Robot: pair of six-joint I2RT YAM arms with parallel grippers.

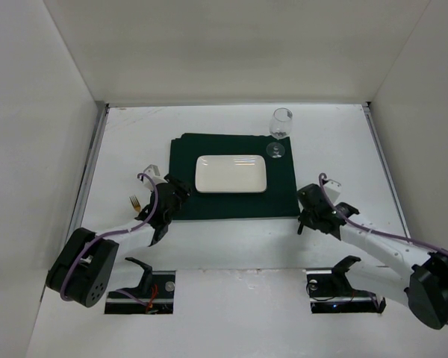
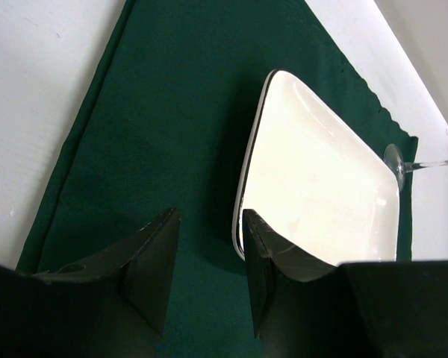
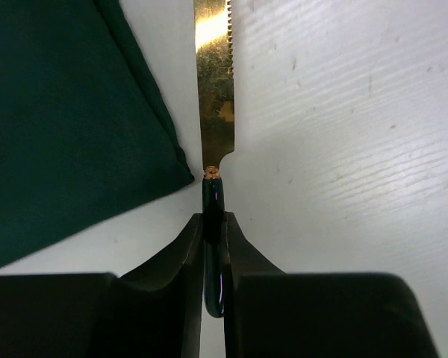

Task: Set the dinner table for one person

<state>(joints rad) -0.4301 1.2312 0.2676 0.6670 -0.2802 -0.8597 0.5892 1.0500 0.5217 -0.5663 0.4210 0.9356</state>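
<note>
1. The large matte white worktop (image 1: 336, 149), the dinner table of the task, lies under everything. It runs from the arm bases at the near edge to the back wall, with a thin silver rail along each side.
2. The right end effector (image 3: 213, 227) is clamped on the dark handle of a gold-coloured knife with a serrated blade (image 3: 213, 82). The fingers are nearly together. The blade points away, just beside the near right corner of the dark green rectangular cloth placemat (image 1: 183, 160). I cannot tell whether the knife rests on the worktop or hangs just above it.
3. Risk: the hold is on a slim, smooth handle, so the knife could pivot or slide as it is lowered. The blade could also catch the cloth edge and drag the mat askew.
4. The serrations face away from the mat, so if released like this the knife would probably lie with its cutting edge outward.
5. The left end effector (image 2: 205, 268) is about half open and holds nothing. It is poised over the mat's near left part.
6. A gold-coloured fork (image 1: 135, 201) lies on the worktop just to its left.
7. Risk: dropping or closing here could pinch the cloth or nudge the small white rectangular plate (image 1: 231, 173), which sits centred on the mat just ahead.
8. A clear stemmed wine glass (image 1: 281, 125) stands at the mat's far right corner. It is top-heavy and could be toppled by a wide sweep of the right arm.
</note>
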